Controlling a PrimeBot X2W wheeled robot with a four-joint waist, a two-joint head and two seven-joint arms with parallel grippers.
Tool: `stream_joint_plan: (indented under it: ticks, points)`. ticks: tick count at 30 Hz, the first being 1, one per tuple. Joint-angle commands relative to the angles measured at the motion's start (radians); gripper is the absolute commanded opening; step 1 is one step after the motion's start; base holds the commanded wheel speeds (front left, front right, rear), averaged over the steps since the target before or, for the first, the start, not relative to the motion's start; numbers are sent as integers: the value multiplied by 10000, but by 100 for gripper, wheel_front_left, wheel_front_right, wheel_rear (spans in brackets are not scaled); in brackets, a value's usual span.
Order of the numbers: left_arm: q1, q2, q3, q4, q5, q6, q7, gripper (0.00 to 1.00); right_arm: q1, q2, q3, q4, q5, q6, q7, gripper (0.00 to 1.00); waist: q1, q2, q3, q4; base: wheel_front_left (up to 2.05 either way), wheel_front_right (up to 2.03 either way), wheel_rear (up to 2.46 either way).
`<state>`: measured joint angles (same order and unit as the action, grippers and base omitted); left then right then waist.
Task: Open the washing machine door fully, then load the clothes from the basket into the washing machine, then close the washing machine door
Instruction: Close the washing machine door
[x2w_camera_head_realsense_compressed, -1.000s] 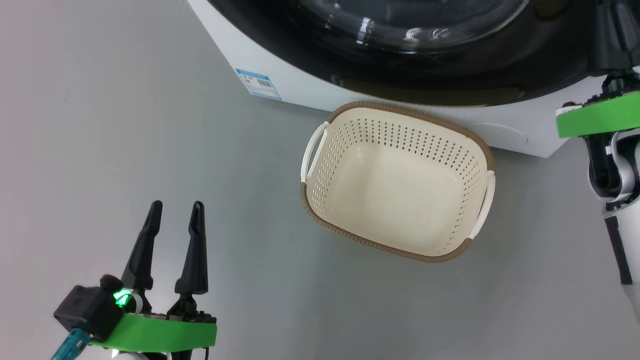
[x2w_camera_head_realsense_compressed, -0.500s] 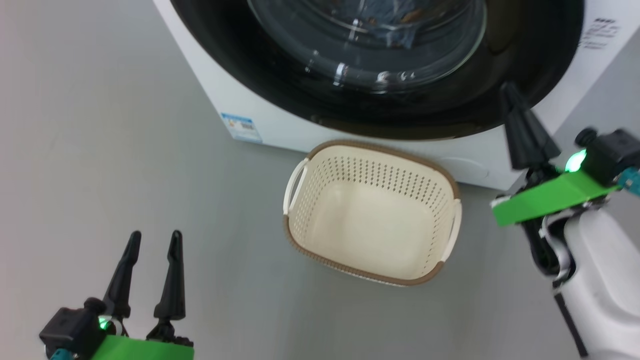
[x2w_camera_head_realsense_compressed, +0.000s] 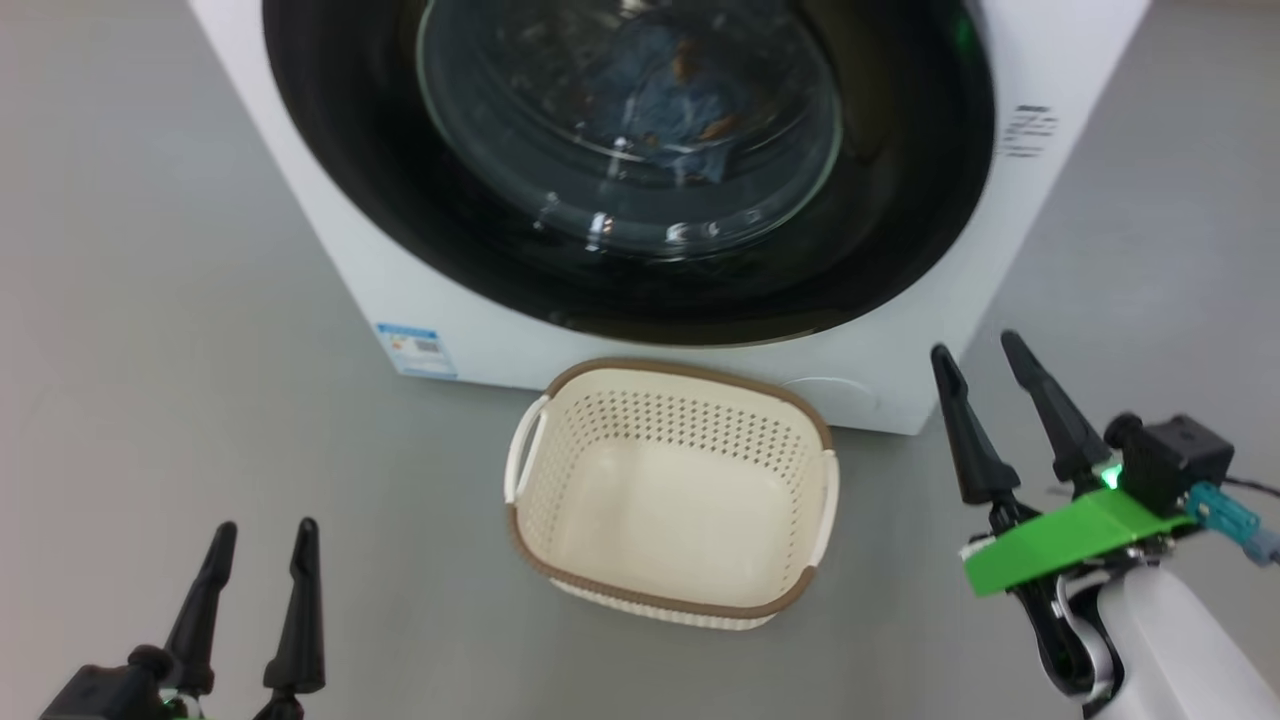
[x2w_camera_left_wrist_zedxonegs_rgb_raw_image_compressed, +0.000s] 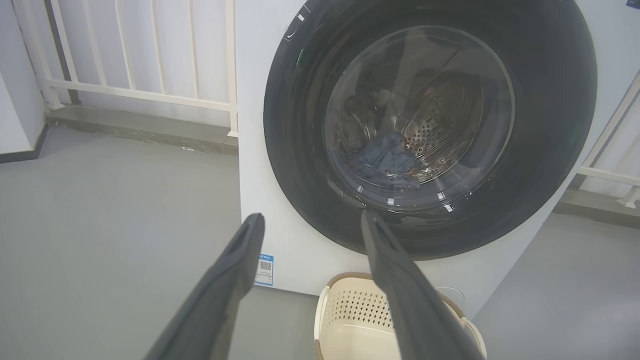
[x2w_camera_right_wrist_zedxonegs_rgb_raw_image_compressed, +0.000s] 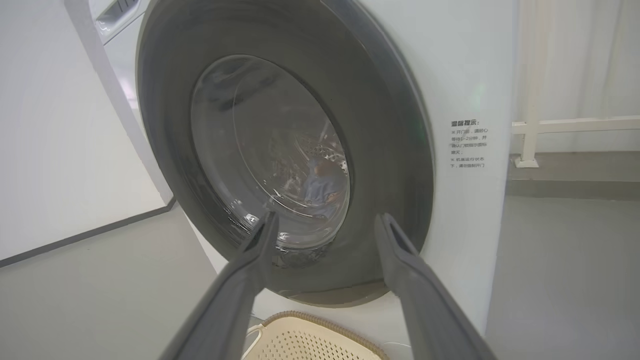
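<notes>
The white washing machine (x2w_camera_head_realsense_compressed: 900, 330) stands ahead with its round black door (x2w_camera_head_realsense_compressed: 400, 200) shut flat against the front. Through the glass window I see light blue clothes (x2w_camera_head_realsense_compressed: 660, 110) lying in the steel drum, and they also show in the left wrist view (x2w_camera_left_wrist_zedxonegs_rgb_raw_image_compressed: 385, 160) and the right wrist view (x2w_camera_right_wrist_zedxonegs_rgb_raw_image_compressed: 320, 187). The cream basket (x2w_camera_head_realsense_compressed: 672, 590) sits on the floor just before the machine, holding nothing. My left gripper (x2w_camera_head_realsense_compressed: 262, 530) is open at the lower left, away from the basket. At the lower right my right gripper (x2w_camera_head_realsense_compressed: 975, 345) is open and holds nothing, beside the machine's corner.
Grey floor (x2w_camera_head_realsense_compressed: 150, 300) surrounds the machine. A blue label sticker (x2w_camera_head_realsense_compressed: 418, 349) marks its lower left corner. White railings (x2w_camera_left_wrist_zedxonegs_rgb_raw_image_compressed: 135, 60) stand behind to the left, and another rail (x2w_camera_right_wrist_zedxonegs_rgb_raw_image_compressed: 565, 125) to the right.
The right gripper has come down from the door's right edge and opened, having been shut. The head camera tilted up, so the basket and machine slid down the picture.
</notes>
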<state>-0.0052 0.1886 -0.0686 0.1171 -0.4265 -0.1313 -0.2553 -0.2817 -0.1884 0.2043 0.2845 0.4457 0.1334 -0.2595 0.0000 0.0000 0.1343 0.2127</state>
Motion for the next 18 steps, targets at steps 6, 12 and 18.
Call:
stream_joint_plan:
  ticks: [6, 12, 18]
  points:
    - [16, 240, 552, -40, 152, 6, -65, 100, 772, -4, -106, -357, 136, -27, -23, 100, 0, 0, -533, -847, 0, 0, 0]
    - [103, 247, 762, 81, 218, 6, -65, 100, 1320, -34, -392, -377, 77, -27, -23, 100, 0, 0, -703, -1332, 0, 0, 0]
    - [299, 281, 1053, 177, 305, 6, -65, 100, 1650, -27, -524, -405, 54, -27, -23, 100, 0, 0, -862, -1866, 0, 0, 0]
